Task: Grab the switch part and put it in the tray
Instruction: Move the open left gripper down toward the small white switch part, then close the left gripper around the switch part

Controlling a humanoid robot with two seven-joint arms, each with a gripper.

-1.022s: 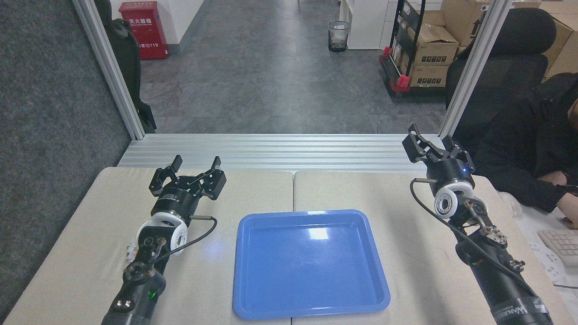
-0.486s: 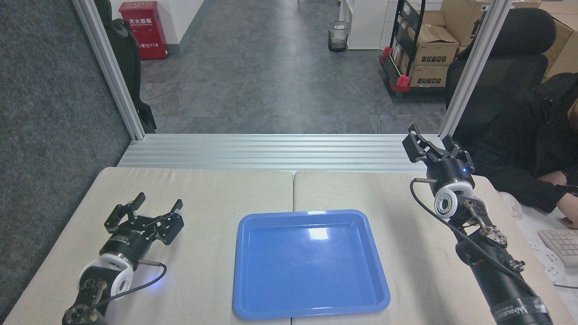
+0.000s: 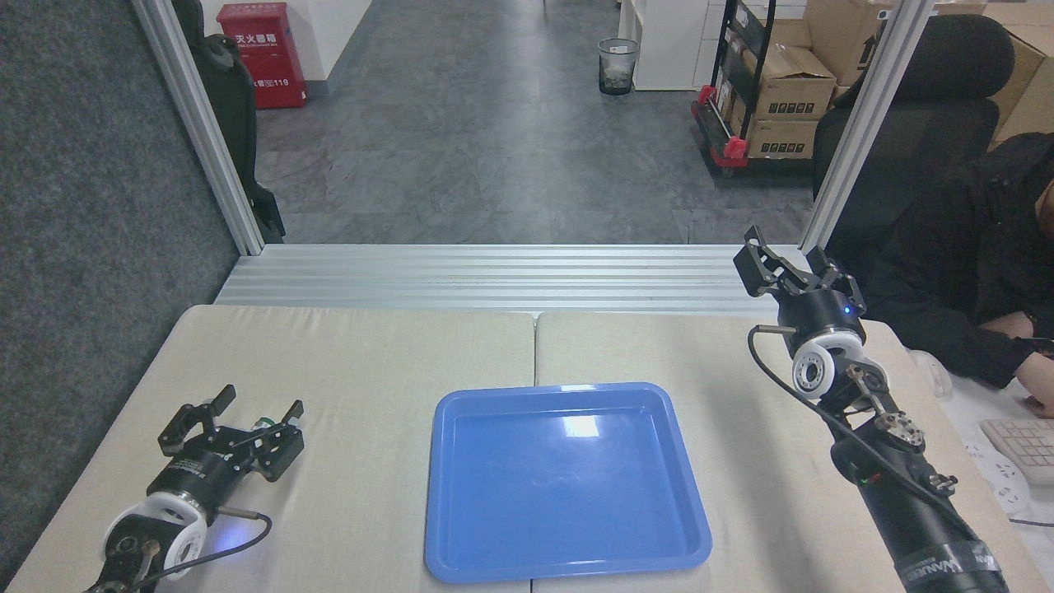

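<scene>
Switch part pick not done yet, tray still empty. Largest first: one desk, beige top with a seam down the middle. One blue tray sits at the near edge, just right of centre, nothing in it. Two arms. Right end effector hangs over the far right corner, fingers apart, holding nothing. Left end effector is low over the near left part of the desk, well left of the tray, fingers spread wide. One switch part, only a small white-and-green bit visible between the left fingers by the right one; can't tell if it's touched, and it looks to be lying on the desk. My read: approach stage, lined up for the grasp. Left to do: close, lift, carry right to the tray, release.
</scene>
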